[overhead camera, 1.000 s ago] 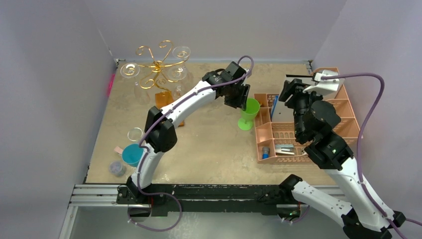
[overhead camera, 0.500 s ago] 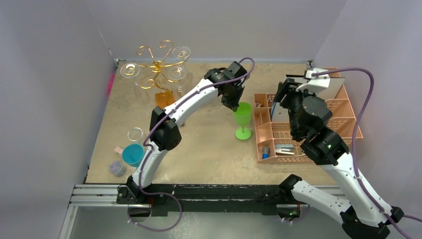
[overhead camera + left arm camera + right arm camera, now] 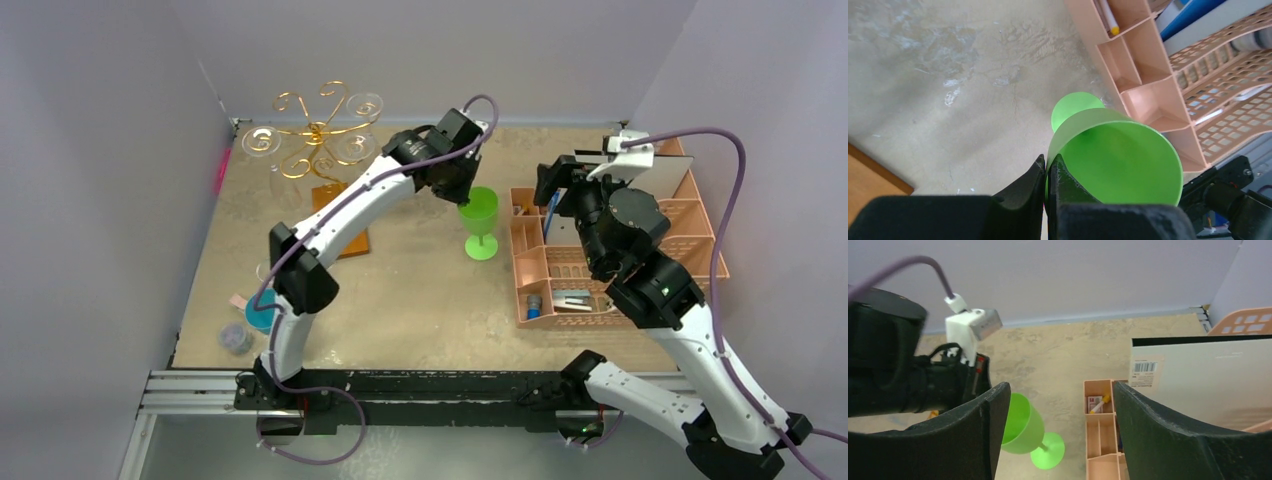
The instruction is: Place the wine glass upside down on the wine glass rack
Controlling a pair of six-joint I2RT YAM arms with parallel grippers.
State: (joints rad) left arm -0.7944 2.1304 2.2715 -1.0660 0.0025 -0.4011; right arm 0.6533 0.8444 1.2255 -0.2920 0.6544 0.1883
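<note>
The green plastic wine glass (image 3: pixel 479 218) is upright and slightly tilted, right of the table's centre. My left gripper (image 3: pixel 455 186) is shut on its rim, one finger inside the bowl and one outside. The left wrist view shows that pinch (image 3: pixel 1046 165) on the glass (image 3: pixel 1118 160), with the glass's round foot beyond it. The gold wire rack (image 3: pixel 318 130) stands at the back left on its wooden base (image 3: pixel 350 238), with clear glasses (image 3: pixel 262 140) hanging on it. My right gripper (image 3: pixel 1060 390) is open and empty, right of the glass (image 3: pixel 1023 427), above the organiser.
A pink lattice organiser (image 3: pixel 620 255) with pens and small items fills the right side; it also shows in the left wrist view (image 3: pixel 1158 60). A white box (image 3: pixel 1198 375) stands in it. A teal cup (image 3: pixel 262 312) and a small grey object (image 3: pixel 234 338) sit at the front left.
My left gripper has moved left and back with the green glass held by its rim, away from the organiser. My right arm has swung a little left.
</note>
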